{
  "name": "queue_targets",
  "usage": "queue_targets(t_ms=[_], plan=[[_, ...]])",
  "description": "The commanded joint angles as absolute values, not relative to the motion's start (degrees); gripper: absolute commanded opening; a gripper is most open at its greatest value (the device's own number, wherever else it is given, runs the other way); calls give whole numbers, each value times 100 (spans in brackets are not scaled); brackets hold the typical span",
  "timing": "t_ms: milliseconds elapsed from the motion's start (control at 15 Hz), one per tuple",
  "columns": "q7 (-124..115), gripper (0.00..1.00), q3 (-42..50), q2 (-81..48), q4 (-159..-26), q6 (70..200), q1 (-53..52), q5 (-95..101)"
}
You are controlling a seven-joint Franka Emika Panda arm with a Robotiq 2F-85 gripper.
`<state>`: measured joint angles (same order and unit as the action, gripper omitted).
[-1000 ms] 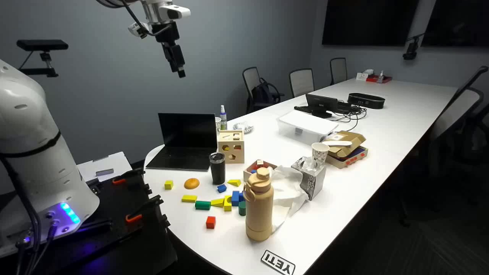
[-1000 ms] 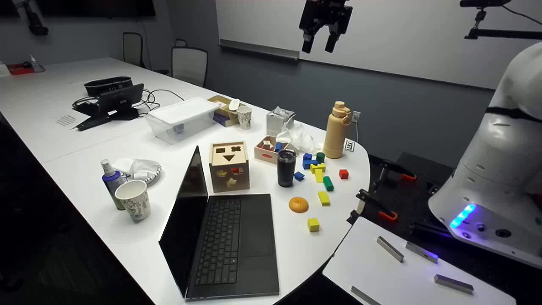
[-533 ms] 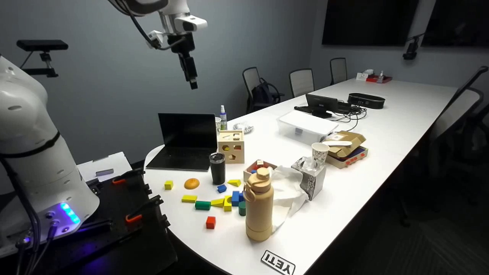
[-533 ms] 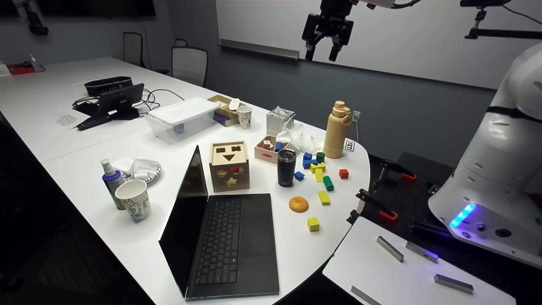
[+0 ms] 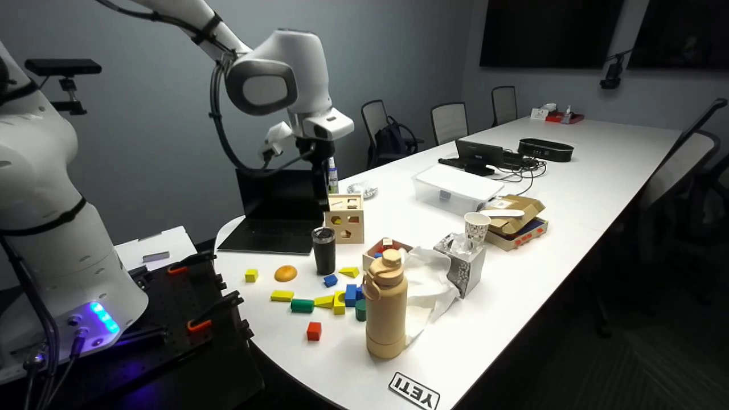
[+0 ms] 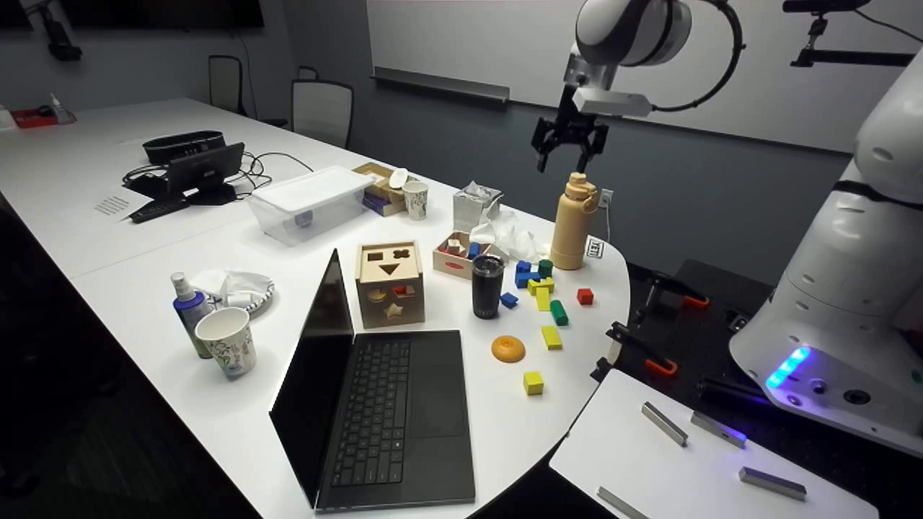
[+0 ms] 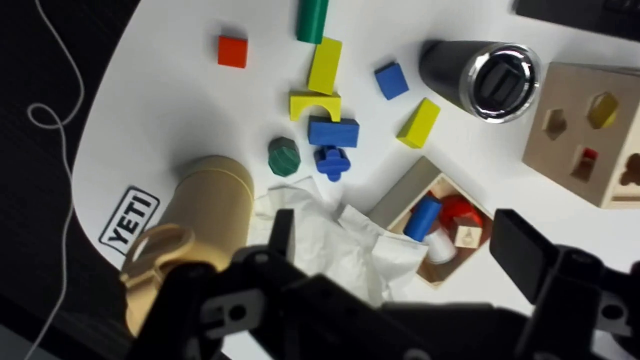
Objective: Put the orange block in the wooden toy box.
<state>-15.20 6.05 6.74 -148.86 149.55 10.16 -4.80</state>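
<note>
While the gripper point(image 6: 561, 169) is held in the air, higher than the black tumbler point(image 6: 487, 288), its fingers point(image 7: 522, 254) are spread wide apart. On the table point(image 5: 467, 341), a red-orange cube point(image 7: 232, 51) is seen well apart from the tumbler, farther off than the green cylinder point(image 7: 312, 20), and an orange dome point(image 6: 508, 349) is seen near the tumbler; which is the task's block cannot be told. The wooden toy box point(image 6: 390, 285) is set upright near the tumbler, with yellow and red pieces point(image 7: 603, 111) seen through its cut-outs
</note>
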Motion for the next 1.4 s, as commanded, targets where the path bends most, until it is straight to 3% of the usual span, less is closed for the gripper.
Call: queue_targets(t_ms=[0,533,933,1333], plan=[[-2145,100,685,27,-15249,15610,1057,-422],[-2660,100,999,-1658,-15879,17649,871,-1011],[-2786,100,-606,-2699,-15794,19142,2569,-1368],[-2661,100,-824,-3575,-15297,19479,3357,-1268]])
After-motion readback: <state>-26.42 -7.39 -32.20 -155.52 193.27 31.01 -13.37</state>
